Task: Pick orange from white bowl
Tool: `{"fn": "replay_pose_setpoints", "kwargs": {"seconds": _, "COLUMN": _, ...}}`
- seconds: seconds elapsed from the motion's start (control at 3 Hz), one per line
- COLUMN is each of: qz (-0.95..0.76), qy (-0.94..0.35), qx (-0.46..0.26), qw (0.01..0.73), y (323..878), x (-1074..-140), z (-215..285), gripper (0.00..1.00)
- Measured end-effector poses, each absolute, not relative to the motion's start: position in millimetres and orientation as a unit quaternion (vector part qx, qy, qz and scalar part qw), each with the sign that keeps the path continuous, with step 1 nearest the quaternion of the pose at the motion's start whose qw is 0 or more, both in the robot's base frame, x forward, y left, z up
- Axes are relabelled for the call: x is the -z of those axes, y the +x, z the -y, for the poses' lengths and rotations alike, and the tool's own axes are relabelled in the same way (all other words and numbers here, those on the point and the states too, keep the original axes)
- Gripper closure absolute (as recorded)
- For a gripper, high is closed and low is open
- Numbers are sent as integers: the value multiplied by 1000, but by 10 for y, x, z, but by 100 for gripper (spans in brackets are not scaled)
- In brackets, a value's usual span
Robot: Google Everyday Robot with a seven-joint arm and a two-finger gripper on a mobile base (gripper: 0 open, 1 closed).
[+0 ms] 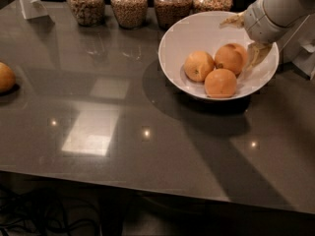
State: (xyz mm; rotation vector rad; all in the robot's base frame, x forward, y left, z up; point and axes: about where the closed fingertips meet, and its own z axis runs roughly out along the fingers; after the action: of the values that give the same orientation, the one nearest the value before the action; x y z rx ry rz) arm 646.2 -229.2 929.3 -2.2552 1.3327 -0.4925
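The white bowl (172, 58) stands at the back right of the dark table and holds three oranges. The orange (230, 58), deep in colour, lies at the bowl's back right. A paler one (198, 65) with a dark spot lies to its left, and a third (220, 82) lies in front. My gripper (248, 42) hangs over the bowl's right rim on the white arm. One tan finger (257, 54) reaches down inside the bowl right beside the orange, and the other (231, 20) points left inside the far rim. The fingers are apart and hold nothing.
Several glass jars (129, 5) of grains stand in a row along the table's back edge, just behind the bowl. Another orange (5, 76) lies at the far left edge. A white stand (30, 1) is at the back left corner.
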Motion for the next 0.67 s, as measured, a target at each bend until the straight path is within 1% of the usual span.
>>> {"fn": "replay_pose_setpoints", "kwargs": {"seconds": 0.33, "qz": -478, "qy": -829, "qx": 175, "qw": 230, "y": 6523, "x": -9168, "z": 2289, "gripper": 34}}
{"fn": "replay_pose_setpoints", "kwargs": {"seconds": 0.67, "qz": -473, "qy": -836, "qx": 165, "qw": 225, "y": 6542, "x": -9074, "z": 2249, "gripper": 32}}
